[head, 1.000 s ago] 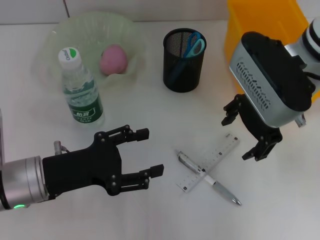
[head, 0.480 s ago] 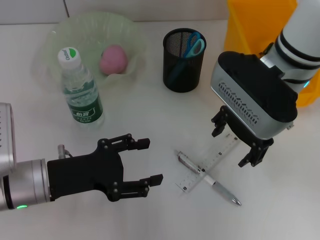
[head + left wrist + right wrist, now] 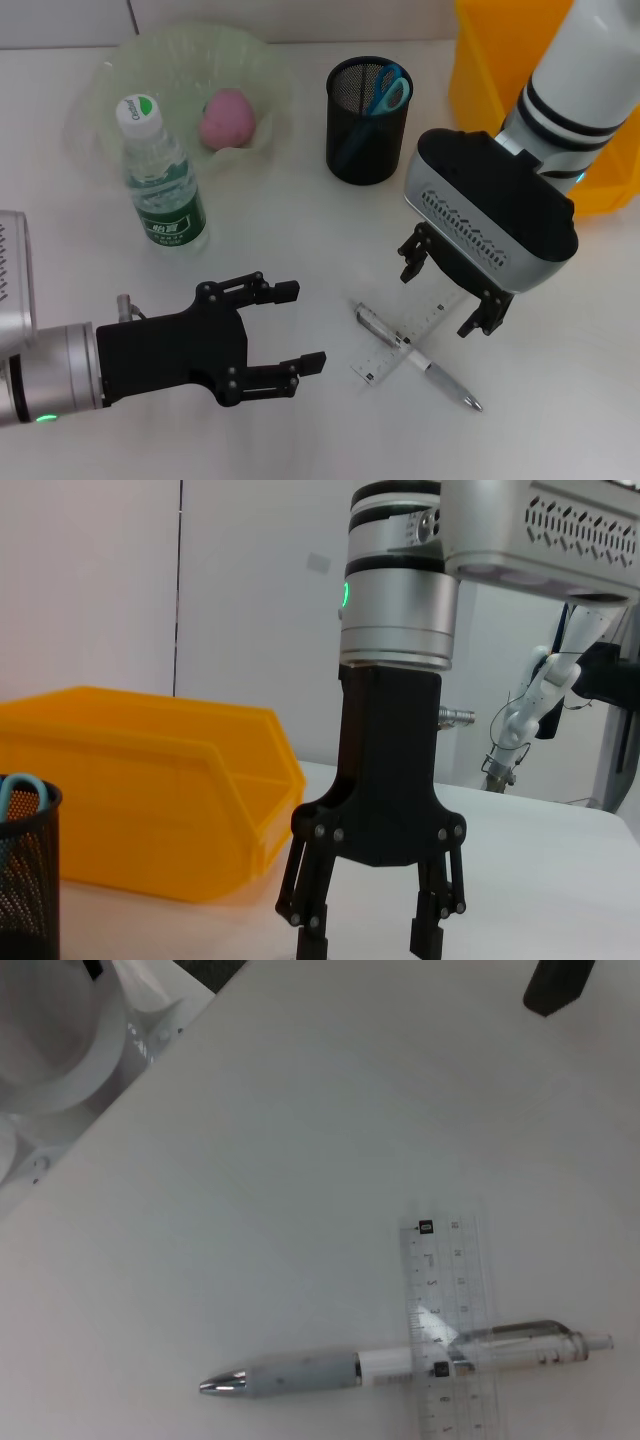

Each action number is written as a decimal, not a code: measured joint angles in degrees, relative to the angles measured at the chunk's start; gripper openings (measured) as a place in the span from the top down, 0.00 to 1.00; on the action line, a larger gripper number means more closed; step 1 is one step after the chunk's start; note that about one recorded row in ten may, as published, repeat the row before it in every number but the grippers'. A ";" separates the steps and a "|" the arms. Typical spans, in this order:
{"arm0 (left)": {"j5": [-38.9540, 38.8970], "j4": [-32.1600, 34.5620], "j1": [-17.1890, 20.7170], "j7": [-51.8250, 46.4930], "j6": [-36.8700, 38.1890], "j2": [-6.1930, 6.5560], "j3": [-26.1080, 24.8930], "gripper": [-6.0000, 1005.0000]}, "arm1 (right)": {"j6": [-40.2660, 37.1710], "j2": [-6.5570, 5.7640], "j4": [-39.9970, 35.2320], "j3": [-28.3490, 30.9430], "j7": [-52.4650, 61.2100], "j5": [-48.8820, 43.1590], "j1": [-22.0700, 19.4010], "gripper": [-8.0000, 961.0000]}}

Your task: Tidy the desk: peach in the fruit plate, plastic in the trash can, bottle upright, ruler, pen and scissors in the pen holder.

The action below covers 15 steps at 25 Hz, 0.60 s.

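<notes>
A clear ruler (image 3: 380, 362) lies on the white desk with a silver pen (image 3: 440, 378) crossed under it. My right gripper (image 3: 440, 298) is open and hangs just above the ruler's far end. The right wrist view shows the ruler (image 3: 455, 1300) and pen (image 3: 300, 1372) below it. My left gripper (image 3: 303, 325) is open and empty, low over the desk left of the pen. The black mesh pen holder (image 3: 368, 130) holds blue scissors (image 3: 390, 88). The pink peach (image 3: 228, 117) sits in the green plate (image 3: 160, 70). The water bottle (image 3: 160, 185) stands upright. No plastic scrap shows.
A yellow bin (image 3: 500, 70) stands at the back right, behind my right arm. It also shows in the left wrist view (image 3: 140, 790), which looks across at my right gripper (image 3: 370, 935) and the pen holder (image 3: 25, 880).
My right gripper has moved left and toward the front, from beside the ruler's far end to over it. My left arm has come down slightly.
</notes>
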 joint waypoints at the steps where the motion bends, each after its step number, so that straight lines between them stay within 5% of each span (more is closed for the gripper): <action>1: 0.00 0.00 0.00 0.00 0.00 0.00 0.00 0.20 | 0.65 0.05 1.05 -0.14 -0.57 0.00 0.24 0.14; 15: -0.03 -0.52 -0.07 -0.12 -1.61 0.00 -0.24 0.20 | 4.89 0.36 10.64 -1.55 -4.17 2.83 4.26 0.14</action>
